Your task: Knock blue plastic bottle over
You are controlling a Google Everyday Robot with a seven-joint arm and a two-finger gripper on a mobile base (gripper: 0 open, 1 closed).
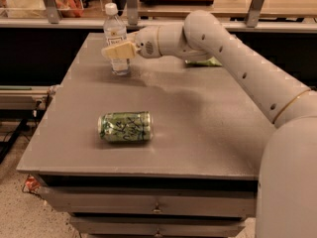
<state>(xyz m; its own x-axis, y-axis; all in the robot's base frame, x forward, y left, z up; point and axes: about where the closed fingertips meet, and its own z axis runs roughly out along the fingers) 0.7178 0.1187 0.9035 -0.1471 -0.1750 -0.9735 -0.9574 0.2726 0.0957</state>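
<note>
The cream-coloured two-finger gripper [112,51] sits across the middle of the slim clear plastic bottle with the white screw cap and paper label [115,33], overlapping its front and seemingly touching it; it is partly open, but whether the fingers are moving I cannot tell. The bottle stands upright near the far left part of the grey metal table [198,113], so the knock is not yet done. To do it well, I judge the push should land above the bottle's midline and sweep sideways or away, so that it tips rather than slides; a low push may only scoot it toward the table's edge. The white jointed arm [223,43] reaches in from the right, forearm rising from the near right corner, wrist bent roughly level toward the left. Well apart, nearer the front, a green patterned drink can [125,127] lies on its side.
</note>
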